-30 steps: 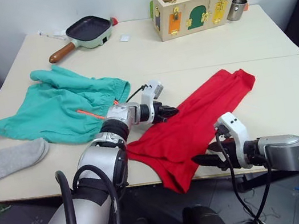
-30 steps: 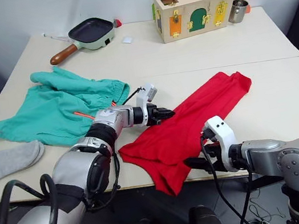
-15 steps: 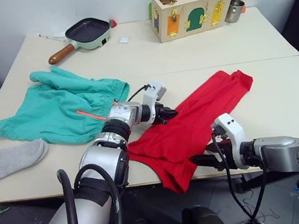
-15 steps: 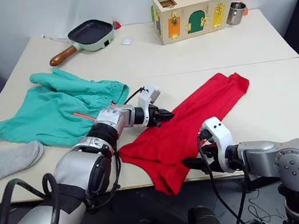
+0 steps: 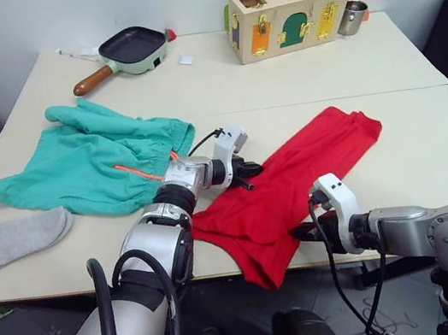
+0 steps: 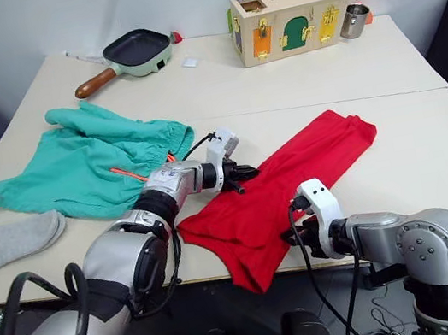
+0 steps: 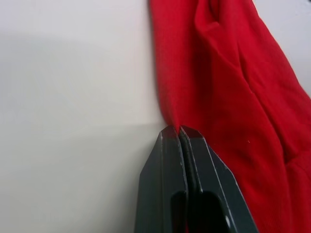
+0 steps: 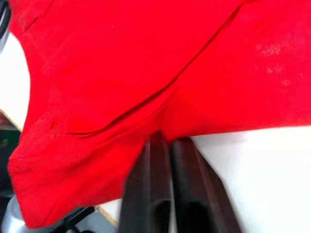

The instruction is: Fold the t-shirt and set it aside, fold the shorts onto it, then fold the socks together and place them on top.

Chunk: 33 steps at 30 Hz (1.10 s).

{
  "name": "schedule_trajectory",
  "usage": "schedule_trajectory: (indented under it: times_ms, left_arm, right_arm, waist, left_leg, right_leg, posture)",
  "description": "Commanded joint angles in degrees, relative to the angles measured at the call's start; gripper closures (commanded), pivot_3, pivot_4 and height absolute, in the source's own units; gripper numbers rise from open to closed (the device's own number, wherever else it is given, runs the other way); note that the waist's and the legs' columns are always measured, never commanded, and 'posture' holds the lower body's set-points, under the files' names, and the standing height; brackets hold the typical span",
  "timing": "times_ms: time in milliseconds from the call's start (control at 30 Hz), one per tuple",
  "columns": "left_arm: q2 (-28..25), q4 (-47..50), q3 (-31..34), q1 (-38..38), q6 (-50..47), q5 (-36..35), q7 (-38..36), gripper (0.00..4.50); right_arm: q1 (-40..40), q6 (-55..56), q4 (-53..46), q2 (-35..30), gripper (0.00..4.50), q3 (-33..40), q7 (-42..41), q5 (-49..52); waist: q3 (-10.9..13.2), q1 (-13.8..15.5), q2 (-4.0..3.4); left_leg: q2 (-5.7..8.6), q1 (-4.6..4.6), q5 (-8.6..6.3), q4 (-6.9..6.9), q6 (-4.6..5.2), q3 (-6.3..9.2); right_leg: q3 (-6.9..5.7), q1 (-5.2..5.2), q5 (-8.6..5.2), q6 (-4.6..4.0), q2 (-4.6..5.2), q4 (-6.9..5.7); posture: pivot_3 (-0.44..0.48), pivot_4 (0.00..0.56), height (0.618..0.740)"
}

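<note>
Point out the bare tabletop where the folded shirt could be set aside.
Free: the right end of the table, past the t-shirt, and the middle strip between the shorts and the wooden toy box. Crowded: the left side, with shorts, socks and frying pan.

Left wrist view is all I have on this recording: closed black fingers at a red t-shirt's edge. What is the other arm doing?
Observer: The right gripper is shut on the t-shirt at its opposite edge, near the table's front.
Operator: Is the shirt fully on the table?
Observer: No, one end hangs over the table front edge.
Operator: Other garments?
Observer: Teal shorts lie spread to the robot's left, grey socks nearer the front.
</note>
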<state>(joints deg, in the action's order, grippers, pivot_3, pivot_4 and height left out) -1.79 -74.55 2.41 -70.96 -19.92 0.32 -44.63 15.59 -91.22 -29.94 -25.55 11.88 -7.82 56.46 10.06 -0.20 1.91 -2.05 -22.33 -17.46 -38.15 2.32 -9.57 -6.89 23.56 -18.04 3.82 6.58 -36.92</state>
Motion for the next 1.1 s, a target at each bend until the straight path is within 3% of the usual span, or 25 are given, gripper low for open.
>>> schedule_trajectory:
  times_ms: [33,233,400,733,1100]
  left_arm:
    - [0.7,0.1,2.0,1.2,0.6,-1.5,3.5,4.5]
    - [-1.8,1.2,5.2,1.2,0.9,-3.8,7.2,4.5]
    - [-3.3,2.8,5.7,1.9,0.3,-4.4,7.9,4.5]
    - [-3.7,11.1,7.0,5.6,-2.9,-7.1,11.7,4.5]
    - [-3.2,38.8,2.4,18.3,-13.8,-7.7,16.8,4.5]
  right_arm:
    - [-0.7,-1.3,0.2,-2.1,4.48,0.1,-2.5,0.5]
    - [0.5,0.2,2.8,-11.4,4.48,1.2,-8.9,-1.1]
    - [3.4,5.3,8.4,-18.5,4.48,-2.2,-14.9,-4.5]
    - [11.0,16.9,20.4,-23.1,4.48,-13.3,-25.6,-14.4]
    - [17.8,28.4,33.5,-24.9,4.48,-20.4,-35.3,-25.3]
  waist:
    - [0.0,0.2,0.0]
    - [0.0,0.1,-0.01]
    - [0.0,-0.1,-0.01]
    - [0.0,-0.2,-0.02]
    - [0.0,0.0,-0.02]
  left_leg:
    - [0.02,0.0,-0.01,-0.01,0.02,0.01]
    - [0.1,-0.06,-0.06,-0.03,0.11,0.03]
    - [0.08,-0.07,-0.04,0.02,0.08,-0.01]
    - [0.06,-0.08,-0.02,0.01,0.04,-0.1]
    - [0.07,-0.06,0.01,-0.05,0.0,-0.12]
  right_leg:
    - [-0.01,-0.01,0.0,0.0,0.02,0.0]
    - [-0.02,0.02,0.03,0.05,0.1,0.03]
    - [-0.02,0.09,0.02,0.05,0.07,0.02]
    - [0.02,0.12,0.03,0.05,0.05,0.01]
    - [0.03,0.08,0.04,0.07,0.04,0.0]
  posture:
    - [0.0,0.15,0.74]
    - [0.0,0.15,0.74]
    - [0.0,0.15,0.74]
    - [0.0,0.15,0.74]
    - [0.0,0.15,0.74]
